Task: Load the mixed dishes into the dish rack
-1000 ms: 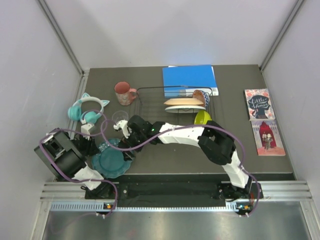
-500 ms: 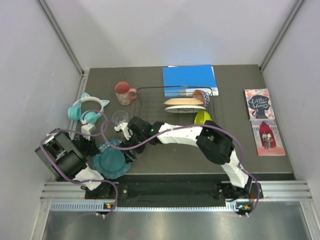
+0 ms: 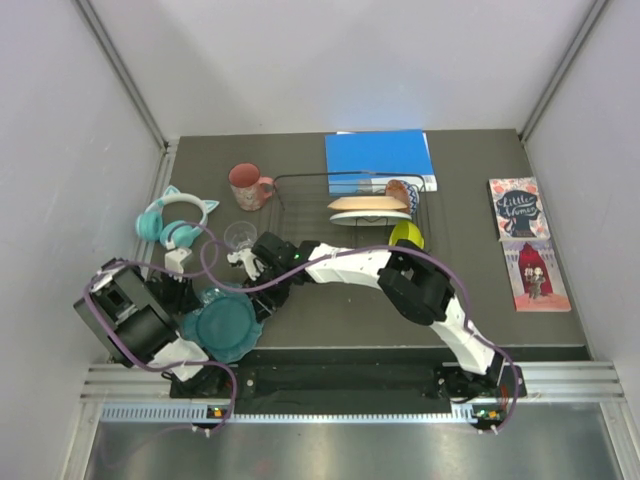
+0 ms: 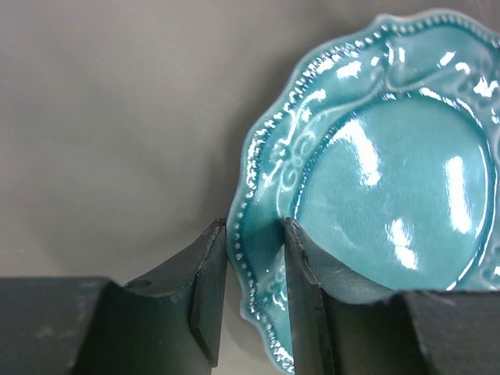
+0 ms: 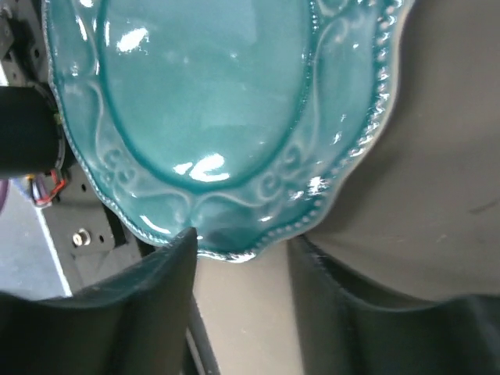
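Observation:
The teal scalloped plate (image 3: 222,326) (image 4: 391,172) (image 5: 211,101) is held tilted at the near left of the table. My left gripper (image 3: 198,302) (image 4: 251,230) is shut on its beaded rim, one finger on each face. My right gripper (image 3: 257,300) (image 5: 244,238) reaches in from the other side. Its jaws straddle a rim lobe, the left fingertip touching and a gap showing at the right one. The dish rack (image 3: 290,180) stands at the back centre with the peach plate (image 3: 365,204) and the white plate (image 3: 372,217) in it. The yellow-green bowl (image 3: 405,235) sits by its right corner. The pink mug (image 3: 245,186) and clear cup (image 3: 239,235) stand left of it.
Teal cat-ear headphones (image 3: 175,220) lie at the left, close to my left arm. A blue book (image 3: 380,155) lies behind the rack. Two illustrated books (image 3: 520,208) (image 3: 535,275) lie at the right edge. Purple cables loop over both arms.
My right gripper's jaws have narrowed around the plate's rim and its arm has shifted a little to the left. The plate has tilted slightly. The left grip is unchanged.

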Robot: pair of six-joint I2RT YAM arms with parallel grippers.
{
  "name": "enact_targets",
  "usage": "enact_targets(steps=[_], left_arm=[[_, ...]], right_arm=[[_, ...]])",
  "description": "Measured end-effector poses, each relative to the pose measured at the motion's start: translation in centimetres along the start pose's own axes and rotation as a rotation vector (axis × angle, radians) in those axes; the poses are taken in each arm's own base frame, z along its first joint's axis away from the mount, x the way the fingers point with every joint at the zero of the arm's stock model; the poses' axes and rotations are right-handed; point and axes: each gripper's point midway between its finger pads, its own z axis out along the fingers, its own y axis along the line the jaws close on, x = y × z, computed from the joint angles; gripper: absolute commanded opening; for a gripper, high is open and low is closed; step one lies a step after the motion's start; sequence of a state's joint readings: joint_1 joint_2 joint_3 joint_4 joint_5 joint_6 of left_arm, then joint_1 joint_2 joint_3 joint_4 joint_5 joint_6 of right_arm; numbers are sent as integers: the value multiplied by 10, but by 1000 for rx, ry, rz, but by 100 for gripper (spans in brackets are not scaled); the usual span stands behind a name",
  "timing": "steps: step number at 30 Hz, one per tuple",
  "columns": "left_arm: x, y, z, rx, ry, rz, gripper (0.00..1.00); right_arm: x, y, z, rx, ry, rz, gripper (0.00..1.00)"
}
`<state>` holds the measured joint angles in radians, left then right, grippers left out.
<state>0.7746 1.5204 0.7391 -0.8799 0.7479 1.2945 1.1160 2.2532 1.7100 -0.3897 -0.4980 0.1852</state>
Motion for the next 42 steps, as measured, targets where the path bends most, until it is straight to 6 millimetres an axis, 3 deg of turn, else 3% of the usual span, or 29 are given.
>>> enact_targets(steps=[3,8,14,18,19,22,28,37,40,42], left_arm=[[-2,-2,0,-4,10,2,0],[-13,-4,-1,-28,14,11,0],[-42,-1,-13,-80,-26,55,0],[-45,1,-15,-87,-30,46,0],[-45,1,-15,-87,-30,43,0],[-46,2,-16,-88,-31,31,0],[-64,9,-23,-96,-67,10,0],[-80,19,-28,-111,-114,1,0],[-84,21,-30,-118,-128,-1,0],[-87,23,-31,-123,-139,-4,0]], right_arm=[[6,3,1,-33,31,39,32],[5,8,-4,-95,43,115,33],[-7,14,-8,-143,13,203,42],[-11,15,-9,-156,2,233,41],[-12,16,-9,-157,2,243,40],[-13,16,-10,-162,0,271,21],[-25,15,-12,-175,-40,297,0],[-42,15,-14,-201,-96,351,0],[-47,14,-14,-210,-115,371,20],[-51,14,-14,-218,-132,381,26]])
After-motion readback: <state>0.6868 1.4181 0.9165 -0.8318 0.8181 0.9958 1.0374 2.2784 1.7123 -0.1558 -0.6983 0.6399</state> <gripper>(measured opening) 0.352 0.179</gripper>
